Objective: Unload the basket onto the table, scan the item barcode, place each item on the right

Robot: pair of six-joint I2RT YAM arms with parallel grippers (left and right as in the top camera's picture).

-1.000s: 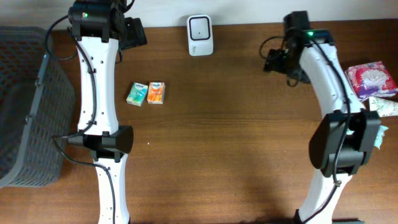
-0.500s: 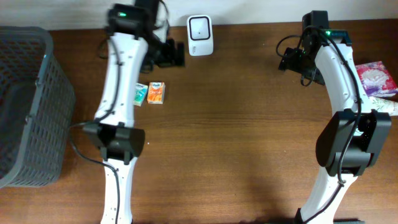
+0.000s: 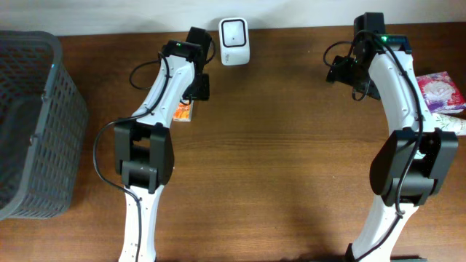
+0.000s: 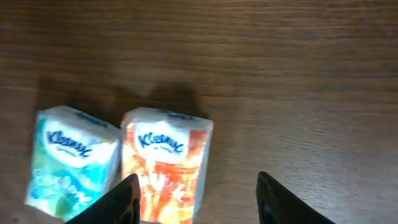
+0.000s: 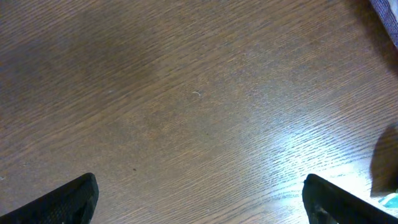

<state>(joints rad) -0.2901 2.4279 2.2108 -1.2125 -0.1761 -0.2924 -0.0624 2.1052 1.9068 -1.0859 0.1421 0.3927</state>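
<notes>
Two Kleenex tissue packs lie side by side on the wooden table, a teal one (image 4: 71, 162) and an orange one (image 4: 165, 162). Overhead, only the orange pack (image 3: 183, 111) shows beside the left arm. My left gripper (image 4: 199, 202) (image 3: 195, 91) hovers over them, open. Its left finger (image 4: 124, 199) is above the seam between the packs and its right finger (image 4: 280, 199) is over bare wood, well clear of the orange pack. The white scanner (image 3: 234, 41) stands at the table's back edge. My right gripper (image 5: 202, 202) (image 3: 342, 73) is wide open over bare table.
A grey mesh basket (image 3: 29, 124) fills the left side. A pink packet (image 3: 437, 91) and other wrapped items lie at the right edge, beside the right arm. The left arm's base stands at the table's front left.
The left arm swung from the back-left corner rightwards and down over the tissue packs, and its jaws narrowed. The right arm shifted slightly right, then stayed still.
</notes>
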